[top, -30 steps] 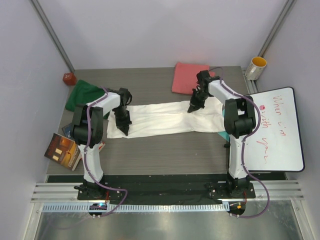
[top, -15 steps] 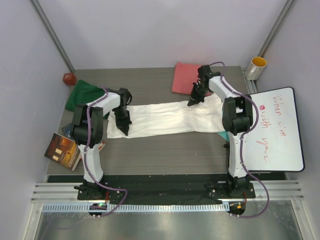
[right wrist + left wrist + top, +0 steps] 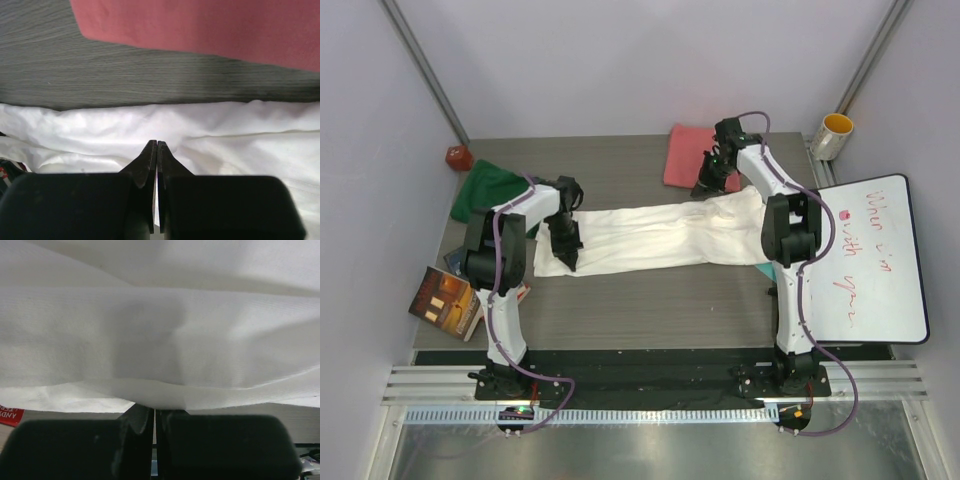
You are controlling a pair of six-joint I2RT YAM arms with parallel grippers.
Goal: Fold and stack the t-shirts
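White shirt (image 3: 650, 235): lies on the table (image 3: 640, 300), in the middle, pulled out into one long, wrinkled band.
Long axis: from left to right across the table; the right end lies a little farther from the arm bases than the left end.
Ends: the left end is narrower and flat, while the right end is bunched under the right arm (image 3: 790, 235).
Left gripper (image 3: 154, 412): at the left end of the band, jaws closed, pinching the edge of the white shirt. The cloth rises in a small fold over the tips and fills the left wrist view.
Right gripper (image 3: 157, 144): jaws almost together, with nothing between them. The tips are above the far edge of the white shirt, near its right end.
Pink shirt (image 3: 688, 155): folded flat, at the far side of the table, just beyond the right gripper. A strip of bare table separates it from the white shirt.
Green shirt (image 3: 485, 190): a loose heap at the far left, close to the left end of the band; I cannot tell if they touch.
In the way: both arms cross above the ends of the white shirt and hide parts of it.
Around: books (image 3: 445, 300) at the left edge, a small red thing (image 3: 458, 157) in the far left corner, a whiteboard (image 3: 875, 270) on the right, and a yellow mug (image 3: 836, 133) beyond it.
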